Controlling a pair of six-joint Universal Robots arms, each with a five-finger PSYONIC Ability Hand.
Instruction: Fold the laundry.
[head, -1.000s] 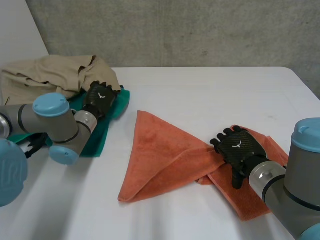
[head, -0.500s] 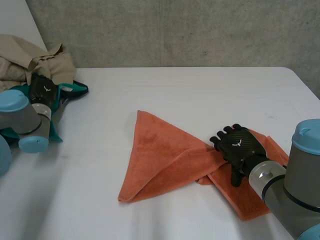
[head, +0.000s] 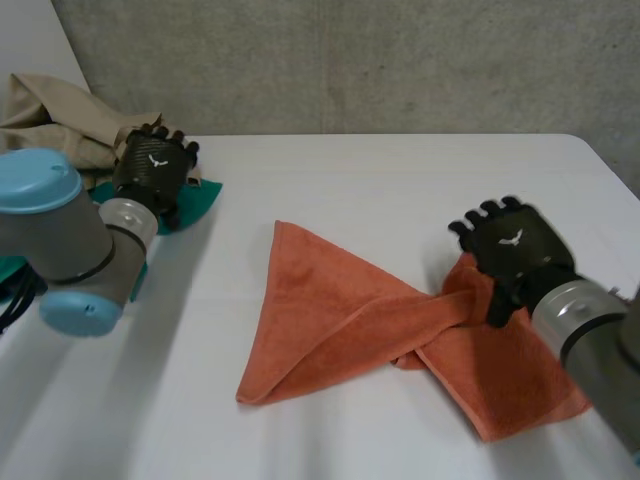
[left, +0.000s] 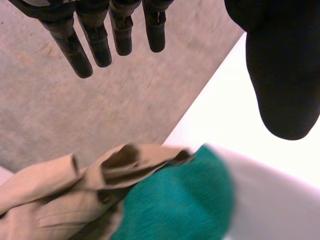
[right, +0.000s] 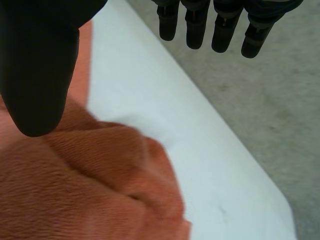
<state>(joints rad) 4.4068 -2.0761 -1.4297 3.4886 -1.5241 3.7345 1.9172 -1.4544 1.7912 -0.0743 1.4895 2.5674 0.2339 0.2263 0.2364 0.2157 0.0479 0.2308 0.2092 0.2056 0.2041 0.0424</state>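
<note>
Both fingers apart; left hand (head: 152, 170) by green cloth (left: 180, 200), right hand (head: 512, 250) over orange towel (head: 320, 310).

Orange towel (head: 340, 320) lies crumpled on the table (head: 400, 180): triangular folded flap on its left side, twisted and bunched in the middle (right: 100, 190), flatter on the right. Green cloth (head: 195, 203) sits at the table's far left, well apart from the towel. Beige garment (head: 60, 120) is heaped beside it, wrinkled, its edge overlapping the green cloth (left: 180, 200).

Plain orange towel (head: 330, 320), green cloth (head: 200, 198), beige garment (head: 60, 120), white table (head: 380, 190), grey wall (head: 350, 60).
</note>
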